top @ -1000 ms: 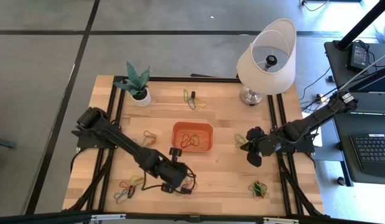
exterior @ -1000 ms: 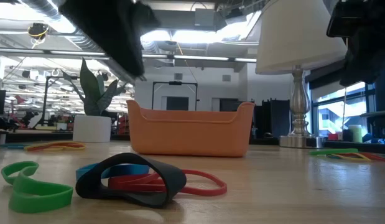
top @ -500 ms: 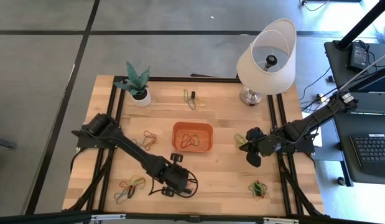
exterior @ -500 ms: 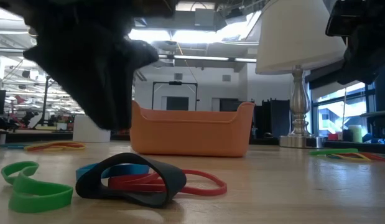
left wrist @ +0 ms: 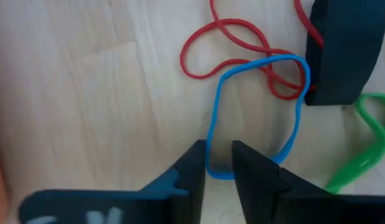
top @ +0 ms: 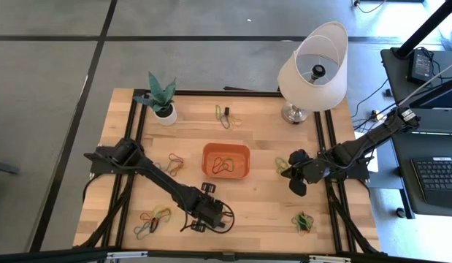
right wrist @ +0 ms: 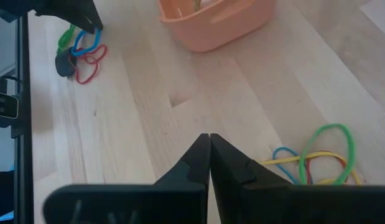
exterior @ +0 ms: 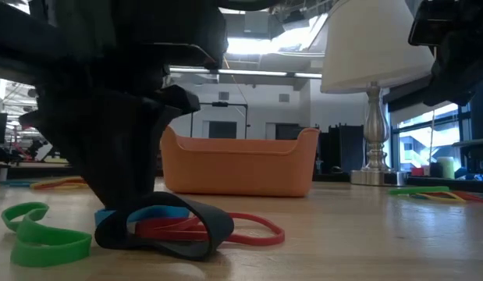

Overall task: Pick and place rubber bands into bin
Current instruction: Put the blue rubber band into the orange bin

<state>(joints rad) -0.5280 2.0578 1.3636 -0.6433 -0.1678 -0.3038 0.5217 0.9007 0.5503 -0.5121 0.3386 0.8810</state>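
Open-plan lab or workshop: exposed ceiling ducts (exterior: pixel 249 16), grey taped floor (top: pixel 58 109), wooden bench (top: pixel 262 197) on black frame, computer desk (top: pixel 430 172) alongside.

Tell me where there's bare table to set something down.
Free: the wood between the bin and the front edge, right of the left gripper; also between plant and lamp, apart from one rubber-band cluster. Crowded: front-left, around that gripper.

orange bin (top: pixel 226 161), blue rubber band (left wrist: pixel 254 118), perhaps black band (left wrist: pixel 341 53)
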